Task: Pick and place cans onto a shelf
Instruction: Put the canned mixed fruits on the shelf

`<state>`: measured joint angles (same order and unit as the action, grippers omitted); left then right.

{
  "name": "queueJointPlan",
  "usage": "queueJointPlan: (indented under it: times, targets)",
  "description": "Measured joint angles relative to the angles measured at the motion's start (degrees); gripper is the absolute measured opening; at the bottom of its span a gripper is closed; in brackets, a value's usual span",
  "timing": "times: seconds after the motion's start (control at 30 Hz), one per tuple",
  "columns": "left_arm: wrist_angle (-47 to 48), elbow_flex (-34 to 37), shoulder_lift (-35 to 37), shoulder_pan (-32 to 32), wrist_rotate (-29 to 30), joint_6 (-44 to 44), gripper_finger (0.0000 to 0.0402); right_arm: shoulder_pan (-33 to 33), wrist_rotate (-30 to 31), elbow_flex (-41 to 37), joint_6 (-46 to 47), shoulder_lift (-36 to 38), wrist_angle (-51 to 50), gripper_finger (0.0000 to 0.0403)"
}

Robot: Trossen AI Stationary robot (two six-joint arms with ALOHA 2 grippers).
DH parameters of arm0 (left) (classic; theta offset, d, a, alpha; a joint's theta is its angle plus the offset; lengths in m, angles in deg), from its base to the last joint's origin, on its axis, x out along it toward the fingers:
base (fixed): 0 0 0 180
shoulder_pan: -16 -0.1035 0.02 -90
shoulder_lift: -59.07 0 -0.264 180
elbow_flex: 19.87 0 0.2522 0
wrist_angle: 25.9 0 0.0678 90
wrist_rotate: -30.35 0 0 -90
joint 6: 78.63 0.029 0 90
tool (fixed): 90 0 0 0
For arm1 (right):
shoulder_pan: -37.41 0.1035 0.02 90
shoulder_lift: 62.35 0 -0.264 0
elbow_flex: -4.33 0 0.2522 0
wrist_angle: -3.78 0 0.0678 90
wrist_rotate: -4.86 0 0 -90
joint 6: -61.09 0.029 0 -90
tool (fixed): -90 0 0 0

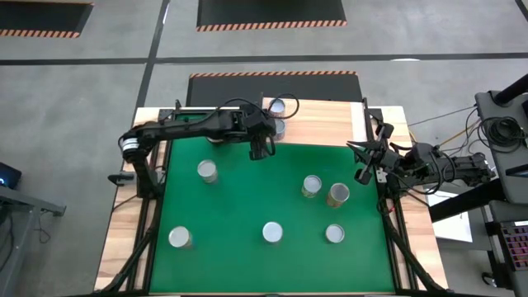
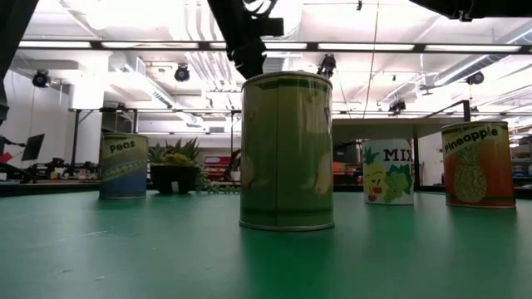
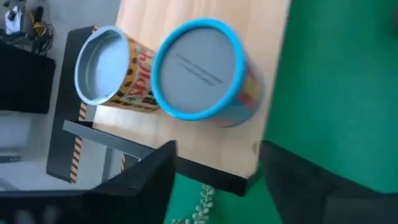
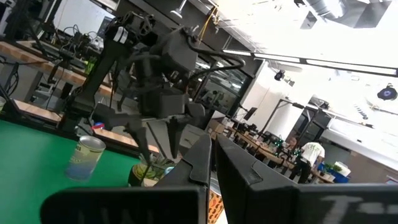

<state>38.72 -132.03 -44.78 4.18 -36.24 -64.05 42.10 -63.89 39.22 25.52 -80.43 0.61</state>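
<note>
Overhead, a flat green mat point(image 1: 247, 206) covers the middle of a light-wood plank table point(image 1: 124, 247), which stands on a grey concrete floor point(image 1: 82, 124) marked with black-and-orange hazard strips. At table height, the room behind shows white ceiling ducts, strip lights and dark workbenches.

Six small cylindrical metal cans with shiny round tops stand upright on the mat, well apart except for two just beside each other at centre right: one at far left point(image 1: 207, 171), one at near left point(image 1: 180, 238), one at near centre point(image 1: 272, 233), one at near right point(image 1: 334, 233), and the pair at centre right point(image 1: 311, 186) point(image 1: 337, 195).

Two more cans point(image 3: 199, 71) point(image 3: 106, 65), one with a blue rim, the other with a yellow labelled side, stand close together on the pale wooden shelf surface point(image 3: 261, 37) at the far edge.

The left gripper point(image 1: 262, 148) hovers over the mat's far edge, near these two cans; its fingers are spread apart and hold nothing.

The right gripper point(image 1: 363, 162) waits at the mat's right edge, its dark fingers pressed together with nothing between them.
</note>
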Motion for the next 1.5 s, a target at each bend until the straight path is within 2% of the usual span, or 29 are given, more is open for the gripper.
queueJointPlan:
  times: [0.2,0.33,0.4,0.53,0.7,0.93,1.1,1.3,1.5]
  targets:
    - [-0.8,0.3,-0.4,-0.3,0.1,-3.9,0.0079,0.0,0.0,0.0,0.0,0.0,-0.1,0.0013]
    - [-0.8,0.3,0.2,1.6,0.1,-8.6,0.0022,0.0,0.0,0.0,0.0,0.0,-0.1,0.0013]
    - [-1.6,0.3,0.7,3.9,0.1,-9.6,0.0006,0.0,0.0,0.0,0.0,0.0,-0.1,0.0013]
    - [-6.3,2.5,1.2,9.8,0.3,-7.0,0.0011,0.0,0.0,0.0,0.6,0.0,0.4,0.0013]
    - [-14.1,11.6,5.1,16.4,1.1,-1.4,0.0012,0.0,-0.3,1.2,4.8,-0.5,0.8,0.0013]
    - [-31.8,32.1,20.2,21.4,1.5,0.3,0.0008,0.0,-5.3,4.8,10.7,-6.1,0.7,0.0013]
    - [-40.4,41.9,32.2,22.4,1.7,-0.7,0.0008,0.3,-6.7,8.5,17.1,-14.6,0.1,0.0013]
    - [-42.0,50.0,43.7,22.4,1.8,-0.6,0.0008,2.8,-6.9,15.0,25.3,-25.7,-6.8,0.0013]
    - [-41.9,56.1,52.6,22.4,1.8,-1.6,0.0008,4.5,-6.9,23.8,40.2,-34.7,-24.9,0.0013]
